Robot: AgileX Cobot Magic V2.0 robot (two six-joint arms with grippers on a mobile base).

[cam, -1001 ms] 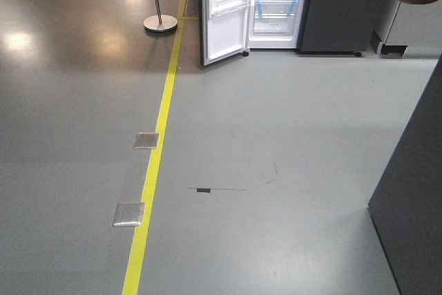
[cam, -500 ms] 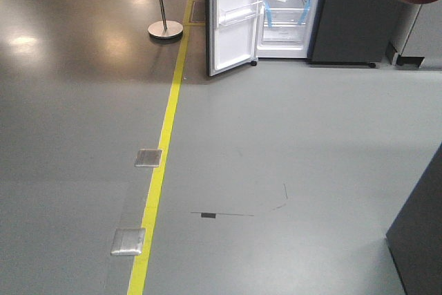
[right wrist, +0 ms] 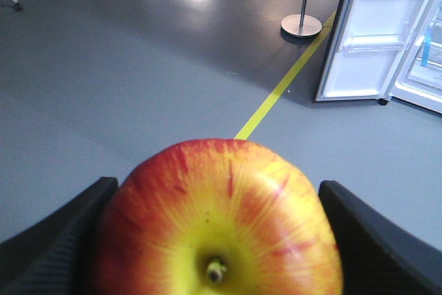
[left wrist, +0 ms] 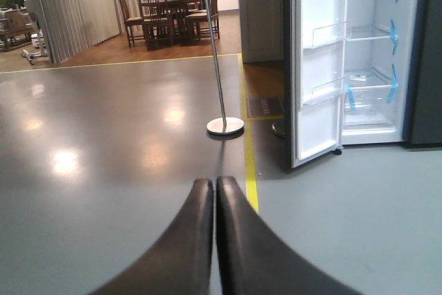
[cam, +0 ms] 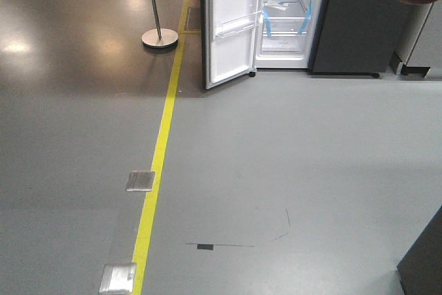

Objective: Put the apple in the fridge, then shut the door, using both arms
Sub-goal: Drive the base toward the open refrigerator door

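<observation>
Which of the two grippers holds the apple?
The right gripper, which clamps the apple from both sides; the left gripper is shut on nothing.

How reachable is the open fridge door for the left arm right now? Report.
Probably not yet: the door stands well beyond the shut left gripper, across the floor. Nothing blocks the way.

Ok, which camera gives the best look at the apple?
The right wrist view: the apple fills the foreground, stem and yellow patch clear, held between the right tool's fingers. The front-facing view catches only a dim reddish edge in its top right corner, probably it. The left wrist view shows none of it.
</observation>
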